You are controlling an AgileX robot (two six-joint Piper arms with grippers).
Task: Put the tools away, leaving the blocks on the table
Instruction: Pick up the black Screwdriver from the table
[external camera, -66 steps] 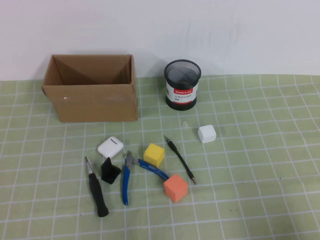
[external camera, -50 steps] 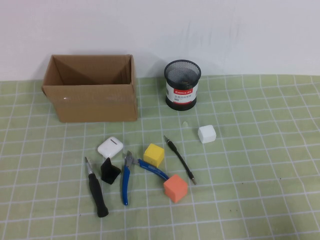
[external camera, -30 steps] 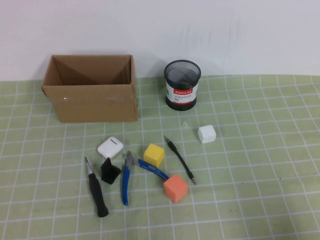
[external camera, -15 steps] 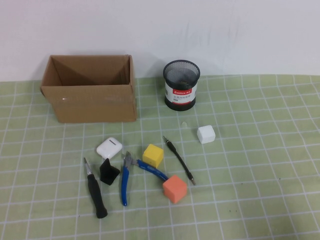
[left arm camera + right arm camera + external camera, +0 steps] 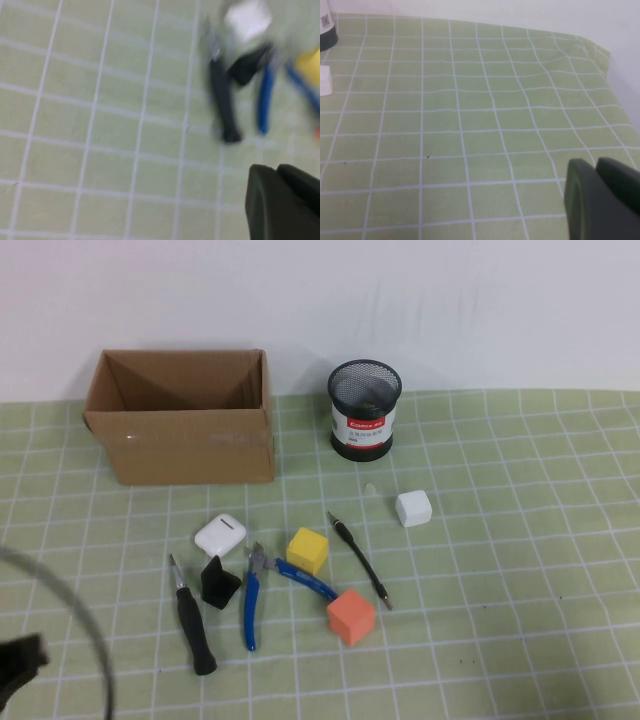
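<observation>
The black-handled screwdriver point(image 5: 193, 615), blue-handled pliers point(image 5: 250, 605) and thin black pen-like driver point(image 5: 360, 560) lie on the green grid table point(image 5: 520, 570). The yellow block point(image 5: 307, 550) and orange block point(image 5: 351, 616) touch the pliers' handles; the white block point(image 5: 413, 508) sits apart to the right. My left gripper point(image 5: 276, 170) is shut and empty, hovering left of and nearer than the screwdriver point(image 5: 222, 100) and pliers point(image 5: 265, 100); its arm point(image 5: 20, 665) shows at the lower left. My right gripper point(image 5: 595, 165) is shut and empty over bare mat to the right.
An open cardboard box point(image 5: 180, 430) stands at the back left and a black mesh pen cup point(image 5: 365, 410) at the back centre. A white earbud case point(image 5: 220, 534) and a small black plastic piece point(image 5: 220, 582) lie between screwdriver and pliers. The mat's right edge point(image 5: 607, 55) is rumpled.
My left arm and its cable have come into the high view at the lower left corner. The objects on the table have not moved.
</observation>
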